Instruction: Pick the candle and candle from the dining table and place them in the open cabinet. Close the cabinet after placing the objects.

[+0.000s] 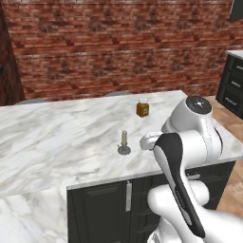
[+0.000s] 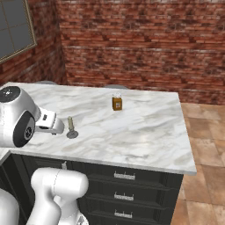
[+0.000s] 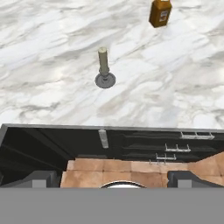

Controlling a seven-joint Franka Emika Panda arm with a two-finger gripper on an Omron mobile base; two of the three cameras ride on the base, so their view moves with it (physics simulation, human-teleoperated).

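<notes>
A short cream candle (image 1: 124,138) (image 2: 70,123) (image 3: 103,60) stands upright on a grey-silver holder with a round base, near the front edge of the dining table (image 1: 57,133) (image 2: 145,132) (image 3: 52,48), a white, grey-veined marble top on a dark base. My gripper (image 3: 114,179) hangs open above the table's near edge, short of the candle, with its two dark tips wide apart and nothing between them. In both base views my white hand sits close beside the candle. The cabinet is in view at the far right of the left base view.
A small amber-orange carton (image 1: 142,108) (image 2: 117,103) (image 3: 160,13) stands further back on the table. Dark drawer fronts with silver handles (image 2: 124,176) (image 3: 175,148) run under the table edge. A dark drawer unit (image 1: 232,85) stands at the far right, and a brick wall lies behind.
</notes>
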